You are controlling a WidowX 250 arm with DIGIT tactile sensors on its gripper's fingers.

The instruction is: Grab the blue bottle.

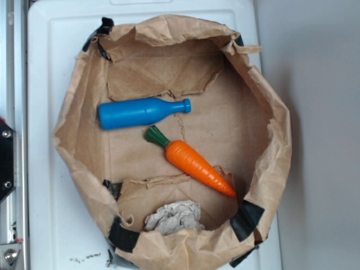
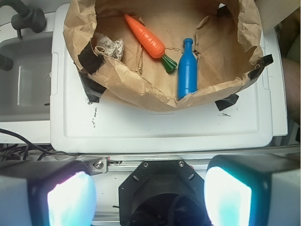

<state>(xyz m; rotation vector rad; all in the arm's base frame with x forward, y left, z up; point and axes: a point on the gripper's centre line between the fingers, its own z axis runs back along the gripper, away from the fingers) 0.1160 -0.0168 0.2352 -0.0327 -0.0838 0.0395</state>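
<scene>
The blue bottle (image 1: pixel 140 112) lies on its side on the floor of a rolled-down brown paper bag (image 1: pixel 269 107), neck pointing right in the exterior view. In the wrist view the blue bottle (image 2: pixel 187 70) lies lengthwise, neck away from me, its base against the bag's near wall. My gripper (image 2: pixel 149 195) does not show in the exterior view. It hangs well short of the bag, above the robot's black base, open, with nothing between its wide-apart pads (image 2: pixel 70 200).
An orange carrot (image 1: pixel 194 159) with a green top lies diagonally beside the bottle. A crumpled paper ball (image 1: pixel 173 217) sits by the bag wall. The bag rests on a white plastic lid (image 2: pixel 160 127). A grey sink (image 2: pixel 23 80) lies to the left in the wrist view.
</scene>
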